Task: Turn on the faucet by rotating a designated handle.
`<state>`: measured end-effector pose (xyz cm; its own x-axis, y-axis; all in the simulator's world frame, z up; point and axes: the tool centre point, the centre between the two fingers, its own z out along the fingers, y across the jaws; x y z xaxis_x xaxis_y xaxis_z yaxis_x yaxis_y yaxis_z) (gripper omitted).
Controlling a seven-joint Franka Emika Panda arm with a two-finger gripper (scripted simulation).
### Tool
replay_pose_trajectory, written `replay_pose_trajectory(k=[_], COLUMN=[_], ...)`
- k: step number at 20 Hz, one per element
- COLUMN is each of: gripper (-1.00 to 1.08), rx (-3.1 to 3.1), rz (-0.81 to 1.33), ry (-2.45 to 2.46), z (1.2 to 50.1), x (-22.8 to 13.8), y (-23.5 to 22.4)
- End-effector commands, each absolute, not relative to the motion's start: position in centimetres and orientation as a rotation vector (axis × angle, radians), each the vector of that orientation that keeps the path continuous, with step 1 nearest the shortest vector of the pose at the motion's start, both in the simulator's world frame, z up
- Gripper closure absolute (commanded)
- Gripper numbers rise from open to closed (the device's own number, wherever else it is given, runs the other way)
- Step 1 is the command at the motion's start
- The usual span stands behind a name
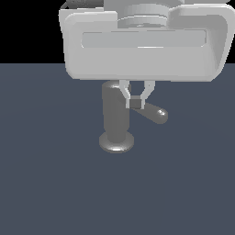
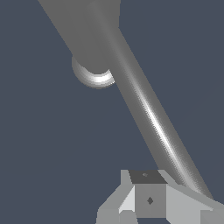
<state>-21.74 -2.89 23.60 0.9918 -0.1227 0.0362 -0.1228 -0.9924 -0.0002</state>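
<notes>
At centre floor stood the faucet, its handle pointing toward four o'clock. Overhead, the gripper had its jaws at the handle's root; turning apparently remained undone.

The faucet in front of me was a dull grey metal cylinder standing upright on a wider round flared base. Its handle, a thin grey rod with a rounded end, stuck out sideways from near the top, pointing toward the exterior view's right and sloping slightly downward.
</notes>
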Motion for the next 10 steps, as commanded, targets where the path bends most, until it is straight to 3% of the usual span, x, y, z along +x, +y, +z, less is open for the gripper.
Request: replay_pose_trajectory(k=[1,10], gripper=[1.08,1.08], rx=[3.134,3.134], rz=[0.000,0.000], ry=[-0.215,-0.215], z=[22.2,22.2], x=[-22.6,-22.5], y=[-4.5,-8.5])
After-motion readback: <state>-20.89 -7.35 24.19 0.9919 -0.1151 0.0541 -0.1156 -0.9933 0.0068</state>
